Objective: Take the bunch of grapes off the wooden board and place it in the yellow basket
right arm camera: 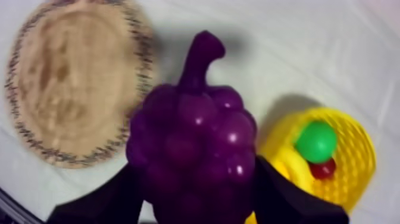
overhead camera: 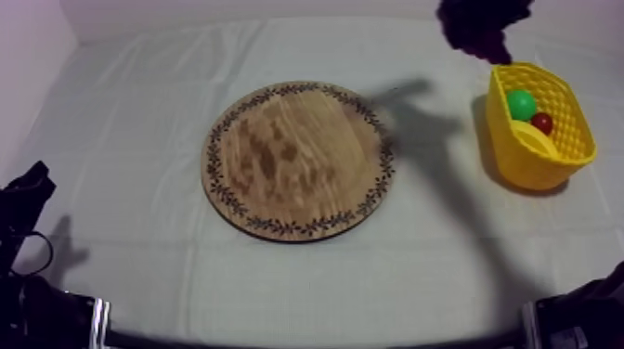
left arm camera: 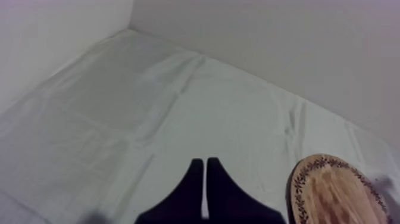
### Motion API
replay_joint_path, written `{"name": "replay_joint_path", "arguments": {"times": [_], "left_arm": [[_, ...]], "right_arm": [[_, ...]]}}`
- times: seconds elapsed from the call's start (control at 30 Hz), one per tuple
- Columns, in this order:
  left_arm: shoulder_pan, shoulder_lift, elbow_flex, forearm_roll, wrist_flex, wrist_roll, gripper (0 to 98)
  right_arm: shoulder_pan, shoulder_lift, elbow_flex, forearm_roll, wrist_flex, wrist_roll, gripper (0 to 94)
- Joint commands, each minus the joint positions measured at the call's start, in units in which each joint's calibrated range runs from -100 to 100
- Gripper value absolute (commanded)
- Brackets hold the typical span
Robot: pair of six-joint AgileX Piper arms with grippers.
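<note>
Right wrist view, one bunch of grapes point(right arm camera: 193, 149), one board point(right arm camera: 74, 83), one basket point(right arm camera: 352, 162)

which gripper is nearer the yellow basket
Right. The right gripper holds the grapes in the air close beside the basket. The left gripper rests shut, far off on the other side of the board.

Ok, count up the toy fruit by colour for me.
Purple: 1, the bunch of grapes, held up off the table.
Green: 1, a green fruit in the yellow basket.
Red: 1, the small red fruit, also in it.
Yellow: 1, apparently a banana, also in it.
Total: 4.
</note>
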Motion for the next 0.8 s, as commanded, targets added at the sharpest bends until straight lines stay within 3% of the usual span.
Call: {"name": "replay_joint_path", "arguments": {"times": [0.0, 0.37, 0.77], "left_arm": [[0.0, 0.0, 0.0, 0.01, 0.0, 0.0, 0.0], [0.0, 0.0, 0.0, 0.01, 0.0, 0.0, 0.0], [0.0, 0.0, 0.0, 0.01, 0.0, 0.0, 0.0]], "right_arm": [[6.2, -1.1, 2.1, 0.3, -0.2, 0.8, 35.8], [17.3, -2.8, 8.9, 2.4, -2.1, 4.6, 35.2], [20.3, 0.8, 15.3, 2.5, -6.5, 6.0, 35.4]]}}
